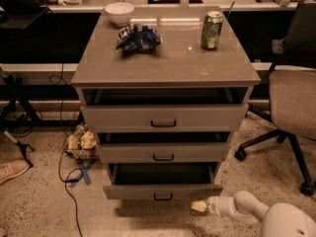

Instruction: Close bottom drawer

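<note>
The bottom drawer [163,191] is the lowest of three grey-beige drawers in the cabinet. It stands partly pulled out, its dark inside showing above a flat front with a small dark bar handle [163,197]. My gripper [199,206] is at the end of a white arm [247,209] coming from the lower right. It sits low at the drawer front's right lower corner, just in front of it.
The middle drawer [163,152] and top drawer [163,117] are slightly open. On the cabinet top stand a white bowl [119,13], a blue bag [138,36] and a green can [212,30]. An office chair [291,102] stands right. Cables and a crumpled wrapper [81,142] lie left.
</note>
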Controlling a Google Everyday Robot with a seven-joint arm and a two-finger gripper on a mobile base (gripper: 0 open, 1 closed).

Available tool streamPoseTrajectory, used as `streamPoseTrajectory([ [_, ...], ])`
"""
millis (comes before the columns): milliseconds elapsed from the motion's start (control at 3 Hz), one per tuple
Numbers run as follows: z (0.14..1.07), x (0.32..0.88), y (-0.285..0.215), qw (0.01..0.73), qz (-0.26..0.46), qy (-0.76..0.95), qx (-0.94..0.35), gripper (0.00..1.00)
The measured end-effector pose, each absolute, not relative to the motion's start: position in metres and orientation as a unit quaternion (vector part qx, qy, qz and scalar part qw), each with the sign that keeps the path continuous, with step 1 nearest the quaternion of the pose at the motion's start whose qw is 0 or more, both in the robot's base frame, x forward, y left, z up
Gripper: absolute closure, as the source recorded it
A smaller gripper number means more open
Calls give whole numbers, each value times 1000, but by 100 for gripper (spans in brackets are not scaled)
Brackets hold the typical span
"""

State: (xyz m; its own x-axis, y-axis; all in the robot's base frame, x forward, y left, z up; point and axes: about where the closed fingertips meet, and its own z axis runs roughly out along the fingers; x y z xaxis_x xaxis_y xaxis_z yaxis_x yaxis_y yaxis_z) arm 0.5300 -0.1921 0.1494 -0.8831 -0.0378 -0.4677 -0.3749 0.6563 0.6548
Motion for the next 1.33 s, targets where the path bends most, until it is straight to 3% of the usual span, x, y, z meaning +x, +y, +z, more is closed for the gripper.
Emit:
streamPoseTrajectory([
  [1333, 151, 624, -143, 287, 434, 840, -153, 100],
])
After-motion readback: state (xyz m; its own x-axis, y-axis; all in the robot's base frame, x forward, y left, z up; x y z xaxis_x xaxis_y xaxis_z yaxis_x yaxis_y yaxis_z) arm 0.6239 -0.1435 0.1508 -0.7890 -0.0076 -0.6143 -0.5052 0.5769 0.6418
